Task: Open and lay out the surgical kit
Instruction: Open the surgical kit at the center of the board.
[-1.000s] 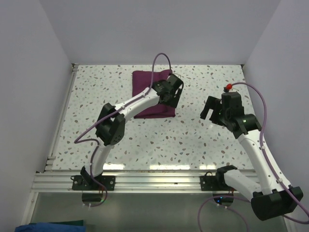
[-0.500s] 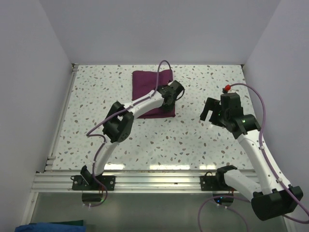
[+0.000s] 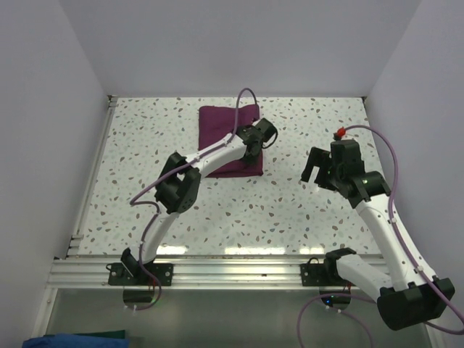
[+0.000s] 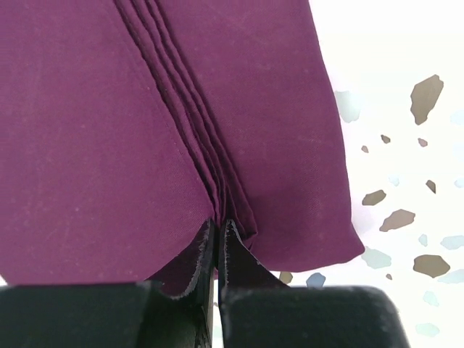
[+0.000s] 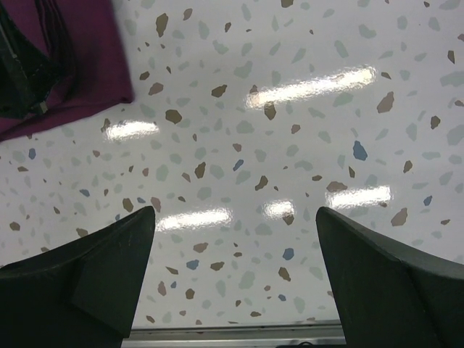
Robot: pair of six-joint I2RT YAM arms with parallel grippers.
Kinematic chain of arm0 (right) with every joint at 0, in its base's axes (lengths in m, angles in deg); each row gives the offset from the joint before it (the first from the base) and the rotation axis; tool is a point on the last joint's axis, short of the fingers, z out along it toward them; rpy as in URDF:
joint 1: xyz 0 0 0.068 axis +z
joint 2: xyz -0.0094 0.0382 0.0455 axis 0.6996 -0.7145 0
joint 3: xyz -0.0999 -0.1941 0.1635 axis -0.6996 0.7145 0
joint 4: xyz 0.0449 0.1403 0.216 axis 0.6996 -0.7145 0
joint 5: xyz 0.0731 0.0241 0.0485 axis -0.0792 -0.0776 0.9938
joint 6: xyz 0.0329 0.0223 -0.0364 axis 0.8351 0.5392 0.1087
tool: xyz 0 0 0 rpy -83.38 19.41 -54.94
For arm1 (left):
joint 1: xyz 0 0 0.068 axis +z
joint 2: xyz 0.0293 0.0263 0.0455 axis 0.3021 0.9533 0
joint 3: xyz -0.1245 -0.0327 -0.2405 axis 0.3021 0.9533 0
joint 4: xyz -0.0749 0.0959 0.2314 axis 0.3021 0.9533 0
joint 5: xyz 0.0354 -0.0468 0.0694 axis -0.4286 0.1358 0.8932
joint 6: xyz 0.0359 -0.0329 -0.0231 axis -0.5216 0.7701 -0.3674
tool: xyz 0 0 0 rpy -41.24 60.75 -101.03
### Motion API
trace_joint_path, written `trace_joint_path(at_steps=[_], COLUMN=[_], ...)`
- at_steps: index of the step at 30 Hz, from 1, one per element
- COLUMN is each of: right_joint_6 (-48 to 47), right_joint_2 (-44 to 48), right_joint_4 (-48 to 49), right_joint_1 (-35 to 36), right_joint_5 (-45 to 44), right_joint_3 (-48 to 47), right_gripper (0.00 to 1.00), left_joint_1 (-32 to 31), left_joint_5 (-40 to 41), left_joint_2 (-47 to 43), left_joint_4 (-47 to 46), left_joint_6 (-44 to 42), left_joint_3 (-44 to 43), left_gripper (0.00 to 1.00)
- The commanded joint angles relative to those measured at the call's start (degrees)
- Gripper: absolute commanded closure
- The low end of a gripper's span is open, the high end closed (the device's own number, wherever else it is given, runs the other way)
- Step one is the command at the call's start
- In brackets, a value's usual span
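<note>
The surgical kit (image 3: 217, 123) is a dark maroon cloth wrap, folded into a rectangle at the back middle of the table. My left gripper (image 3: 251, 151) is down at the wrap's near right part. In the left wrist view it (image 4: 219, 225) is shut, pinching the stacked fold edges of the cloth (image 4: 109, 145) between its tips. My right gripper (image 3: 312, 168) hovers to the right of the wrap, apart from it. It (image 5: 233, 212) is open over bare table with nothing between its fingers. A corner of the wrap (image 5: 87, 65) shows at the upper left of the right wrist view.
The speckled white table (image 3: 290, 210) has a metal rail (image 3: 217, 270) along its near edge. White walls close in the left, back and right sides. The left arm's purple cable (image 3: 243, 101) arches over the wrap.
My left gripper has come down onto the wrap's near right part and shut on its folds. The right arm has stayed still and open.
</note>
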Motion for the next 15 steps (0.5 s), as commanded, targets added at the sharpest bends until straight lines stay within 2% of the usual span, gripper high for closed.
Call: trace_joint_path(at_steps=[1,3,6,7,9,13,14,15], right_joint_6=[-1.25,-1.51,-2.39,-2.48,-2.74,-4.68,-4.16,-3.54], right_joint_2=[-1.92,-3.6,-8.77,-10.27,-16.06,-29.06,-31.7,-37.21], right_joint_4=[0.37,0.9,1.95,2.22,2.13,-0.76,-1.55,-2.52], right_joint_1=[0.28,0.28,0.37,0.72,3.6,12.83,14.15,16.43], right_joint_5=[-0.47,-0.3,3.04,4.87,5.16,1.11,1.55,1.99], right_joint_3=[-2.3,-4.06,-9.33,-12.74,-16.8,-31.88,-34.46,-36.83], right_gripper=[0.04,0.04,0.05,0.05,0.06,0.05,0.05,0.05], left_joint_1=[0.47,1.61,6.26,9.67,13.47,24.61,26.47,28.23], left_joint_5=[1.81,2.52,3.48,3.66,5.49,10.86,12.0,12.36], left_joint_2=[-4.3,-7.48,-15.73,-20.8,-26.45,-43.04,-45.26,-47.29], left_joint_4=[1.76,1.67,1.14,0.53,-0.7,-4.03,-4.56,-4.92], left_joint_6=[1.12,2.79,4.9,5.34,6.4,7.63,7.81,8.07], left_joint_3=[-4.3,-3.52,0.6,2.27,9.55,24.75,31.22,34.16], left_gripper=[1.0,1.0,1.0,1.0,1.0,1.0,1.0,0.95])
